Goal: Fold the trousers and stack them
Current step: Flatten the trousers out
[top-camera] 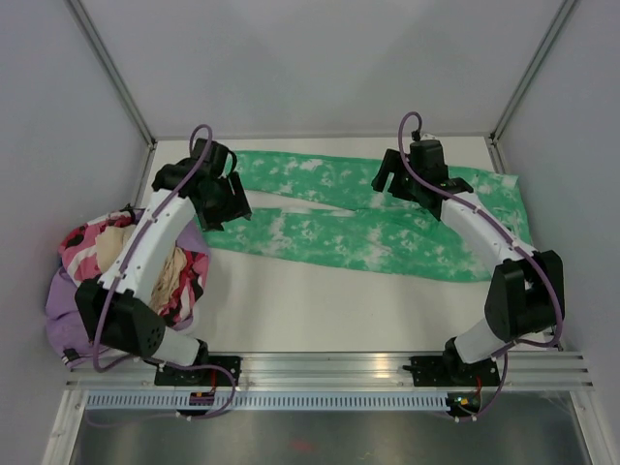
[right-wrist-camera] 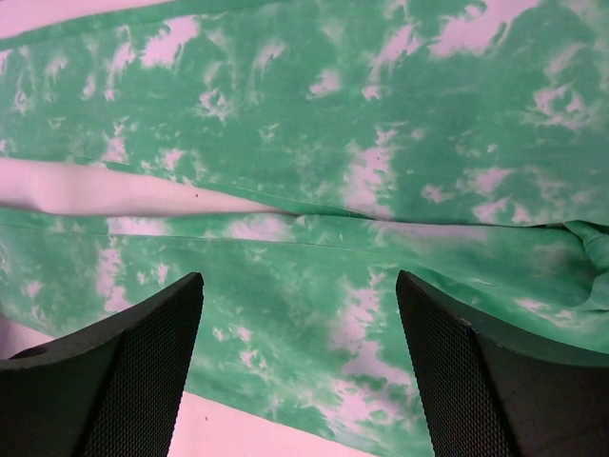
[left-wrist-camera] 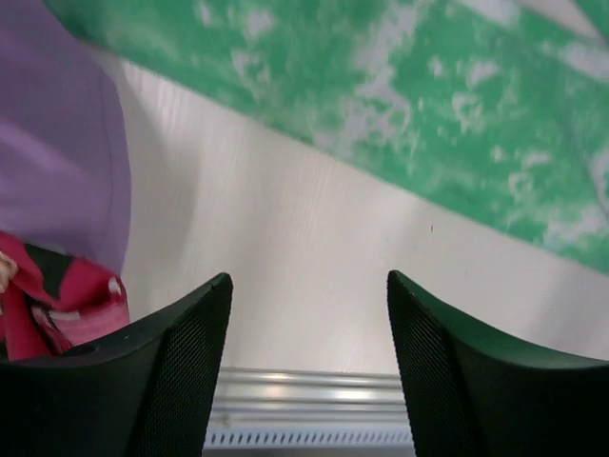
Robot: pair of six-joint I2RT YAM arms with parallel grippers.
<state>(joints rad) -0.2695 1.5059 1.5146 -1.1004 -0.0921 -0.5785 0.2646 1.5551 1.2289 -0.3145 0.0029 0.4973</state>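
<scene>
The trousers [top-camera: 368,218] lie spread across the back of the table, bright green with white mottling, the two legs running left and parting in a narrow V. My left gripper [top-camera: 231,205] hovers at their left end, open with nothing between its fingers. In the left wrist view the left gripper [left-wrist-camera: 307,278] is over bare tabletop, and the trousers [left-wrist-camera: 428,105] run across the upper right. My right gripper [top-camera: 395,179] hangs above the trousers near the crotch. In its wrist view the right gripper [right-wrist-camera: 300,276] is open and empty above the trousers [right-wrist-camera: 314,143], where the legs meet.
A heap of other clothes [top-camera: 126,262], pink, cream and purple, sits at the table's left edge beside the left arm. Purple cloth [left-wrist-camera: 57,143] and a red-pink piece [left-wrist-camera: 57,305] show in the left wrist view. A metal rail [top-camera: 329,373] runs along the near edge.
</scene>
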